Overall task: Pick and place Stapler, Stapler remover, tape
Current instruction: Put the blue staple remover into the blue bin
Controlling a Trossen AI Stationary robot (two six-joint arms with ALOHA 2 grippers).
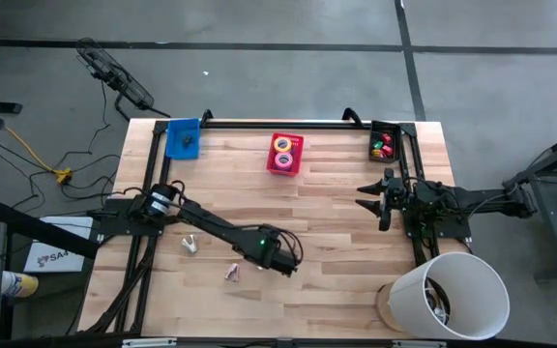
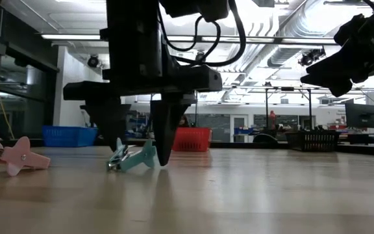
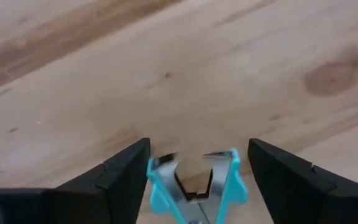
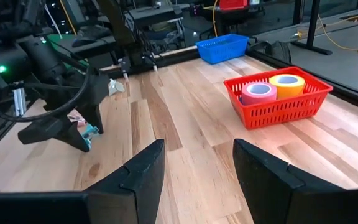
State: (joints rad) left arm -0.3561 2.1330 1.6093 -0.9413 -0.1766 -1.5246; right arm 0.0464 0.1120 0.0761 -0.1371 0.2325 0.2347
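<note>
A teal staple remover point(image 3: 194, 186) lies on the table with its metal claws pointing away from my left wrist. My left gripper point(image 3: 194, 180) point(image 1: 283, 253) is open and points down over it at the table's near middle, one finger on each side; in the low view the fingertips point(image 2: 163, 156) reach almost to the wood beside the remover point(image 2: 135, 158). A white remover point(image 1: 190, 244) and a pink one point(image 1: 232, 273) lie nearby. Yellow tape point(image 4: 286, 83) and pink tape point(image 4: 258, 92) sit in the red basket point(image 1: 285, 166). No blue rolls show. My right gripper point(image 4: 194, 168) point(image 1: 375, 198) hangs open above the table's right side. My left gripper straddles the teal staple remover from above. One finger point(image 3: 129, 177) stands close against the remover's teal wing point(image 3: 156, 180), and I cannot tell whether they touch. The other finger stands apart from it. The remover rests on the table.
A blue bin point(image 1: 183, 137) with a dark object in it sits at the far left. A black bin point(image 1: 385, 143) of small red, green and yellow pieces stands at the far right. A white bucket point(image 1: 450, 295) lies on its side at the near right corner. Bare wood fills the middle.
</note>
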